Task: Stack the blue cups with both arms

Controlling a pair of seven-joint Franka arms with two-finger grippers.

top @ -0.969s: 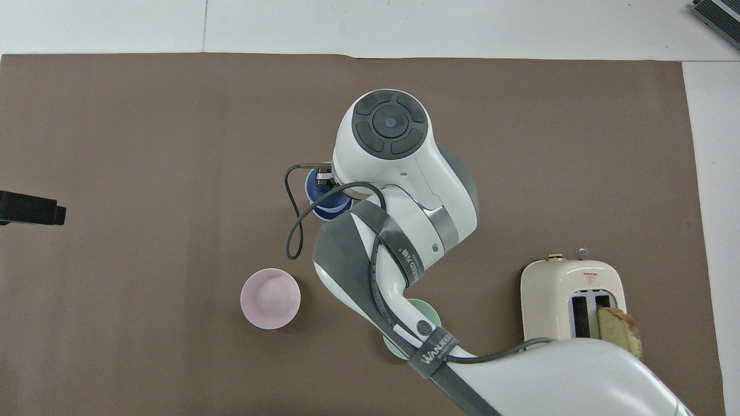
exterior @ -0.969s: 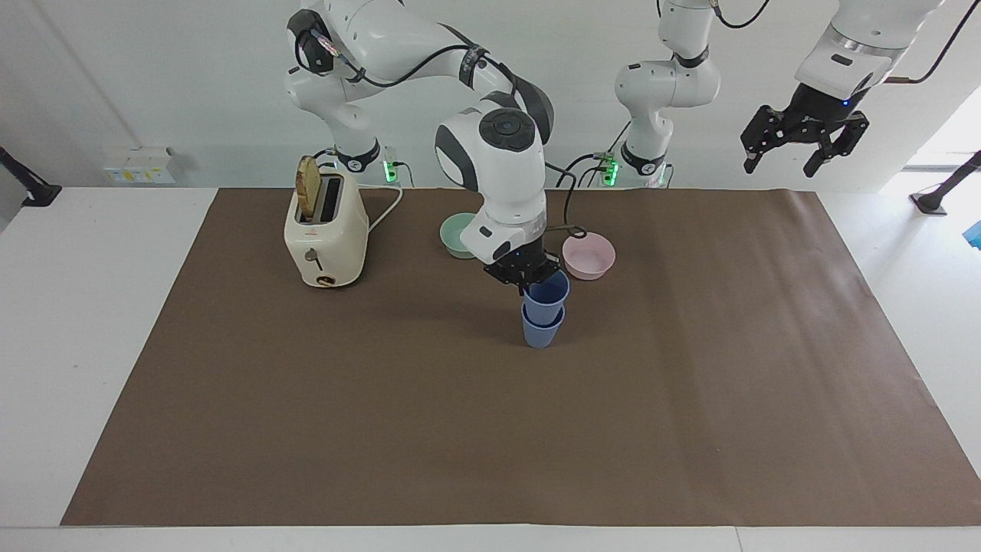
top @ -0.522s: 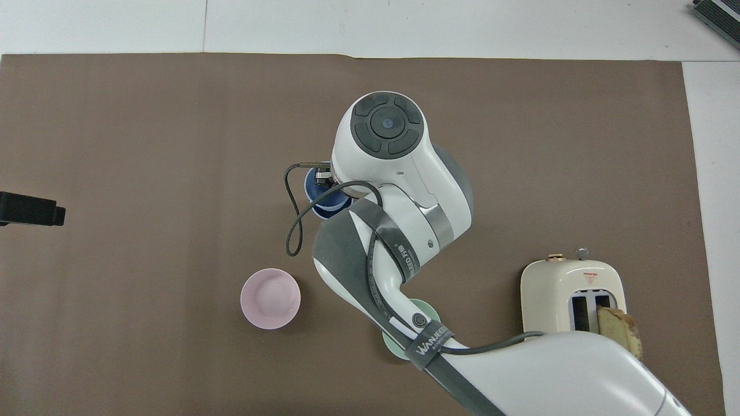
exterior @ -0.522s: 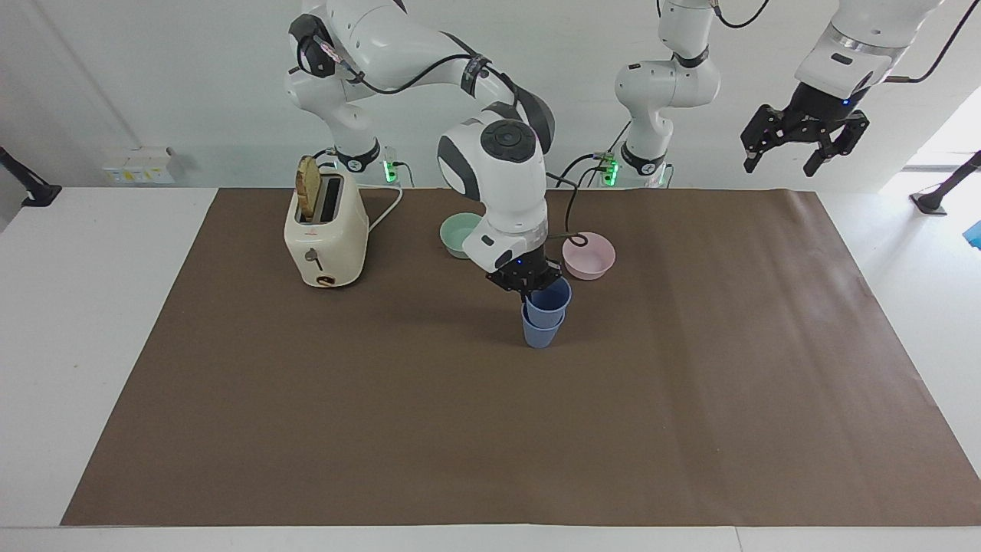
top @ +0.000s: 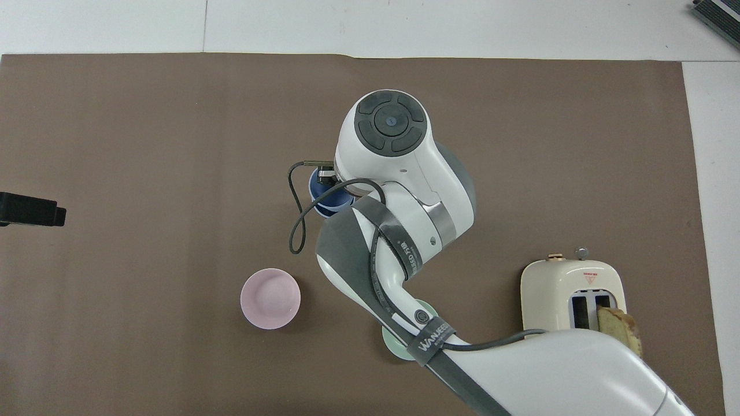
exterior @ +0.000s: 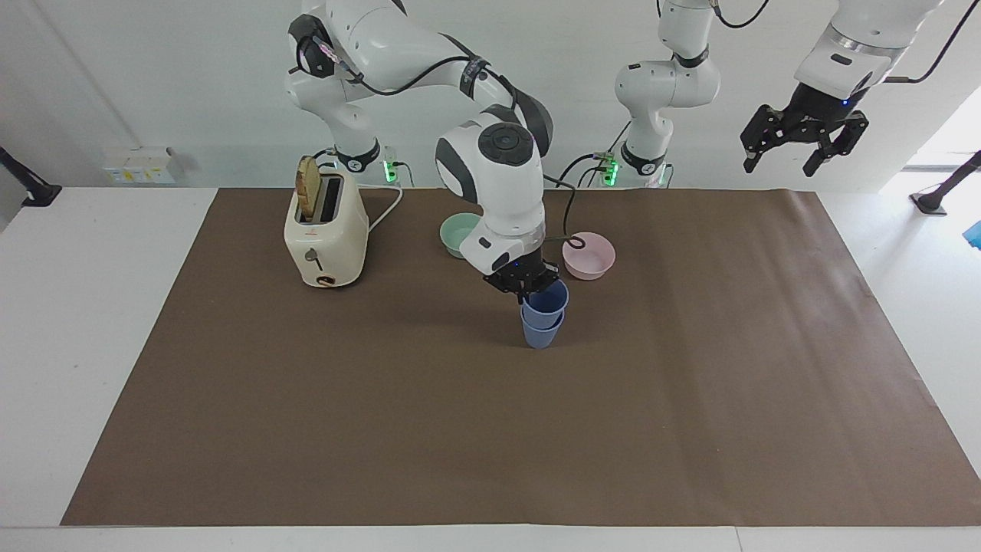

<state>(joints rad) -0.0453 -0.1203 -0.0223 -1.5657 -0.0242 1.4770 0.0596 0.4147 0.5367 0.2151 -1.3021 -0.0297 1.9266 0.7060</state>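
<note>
Right end effector (exterior: 527, 287) pinches the rim of the upper blue cup (exterior: 546, 299), seating it in the lower blue cup (exterior: 541, 331) mid-worktop, farther from the robots than the pink bowl (exterior: 588, 255); the arm hides most of both cups from overhead. Left end effector (exterior: 803, 142) waits high, fingers spread wide

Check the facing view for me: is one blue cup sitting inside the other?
Yes, the upper blue cup sits nested in the lower blue cup, with the right gripper at its rim.
</note>
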